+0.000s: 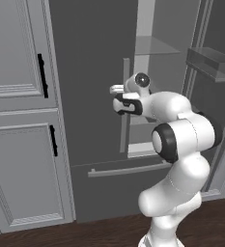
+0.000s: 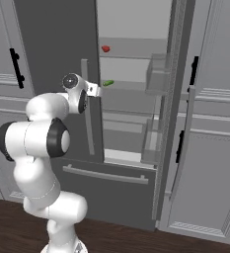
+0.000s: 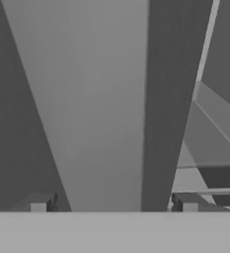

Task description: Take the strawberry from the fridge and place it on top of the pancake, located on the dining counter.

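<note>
The dark grey fridge (image 1: 92,72) has its left door closed and its right door (image 2: 174,123) swung open. On an upper shelf inside lies the tiny red strawberry (image 2: 105,48). My gripper (image 1: 118,99) (image 2: 97,90) (image 3: 112,205) is at the left door's vertical handle (image 1: 125,120) (image 2: 88,128) (image 3: 106,108). Its fingers stand apart on either side of the bar, which runs between the fingertips (image 3: 37,202) in the hand view, and they hold nothing. The strawberry is up and to the right of the gripper. The pancake and the dining counter are out of view.
A small green oblong item (image 2: 108,83) lies on the shelf below the strawberry. Door bins (image 1: 210,62) jut from the open right door. Light grey cabinets with black handles (image 1: 42,75) (image 2: 194,69) flank the fridge. The bottom drawer bar (image 1: 128,169) crosses below.
</note>
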You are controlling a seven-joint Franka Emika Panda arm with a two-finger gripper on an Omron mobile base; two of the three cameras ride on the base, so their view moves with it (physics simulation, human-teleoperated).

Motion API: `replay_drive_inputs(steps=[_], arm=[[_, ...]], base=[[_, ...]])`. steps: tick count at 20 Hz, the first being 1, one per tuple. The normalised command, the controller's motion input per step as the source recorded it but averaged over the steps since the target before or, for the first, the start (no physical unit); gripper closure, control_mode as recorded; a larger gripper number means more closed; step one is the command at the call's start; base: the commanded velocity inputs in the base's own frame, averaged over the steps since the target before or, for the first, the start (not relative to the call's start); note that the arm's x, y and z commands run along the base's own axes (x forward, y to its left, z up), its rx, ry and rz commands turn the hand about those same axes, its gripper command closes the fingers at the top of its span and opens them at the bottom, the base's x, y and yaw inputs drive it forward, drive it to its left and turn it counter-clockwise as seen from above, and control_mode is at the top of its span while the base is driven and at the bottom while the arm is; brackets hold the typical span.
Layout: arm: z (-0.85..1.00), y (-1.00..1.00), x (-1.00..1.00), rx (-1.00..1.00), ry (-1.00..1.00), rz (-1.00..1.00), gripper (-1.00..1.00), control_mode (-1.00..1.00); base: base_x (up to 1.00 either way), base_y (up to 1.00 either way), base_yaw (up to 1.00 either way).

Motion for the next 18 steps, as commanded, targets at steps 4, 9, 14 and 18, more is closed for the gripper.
replay_drive_inputs(steps=[4,9,14,18], arm=[[-0.31,0.27,0.59,0.0,0.0,0.0,1.0,-1.0],[-0.12,0.12,0.13,0.0,0.0,0.0,1.0,-1.0],[0.0,0.03,-0.77,0.0,0.0,0.01,1.0,-1.0],[0.0,0.17,-1.0,0.0,0.0,0.0,1.0,-1.0]], base=[[0.0,0.0,0.0],[0.0,0.0,0.0],[0.0,0.0,0.0],[0.0,0.0,0.0]])
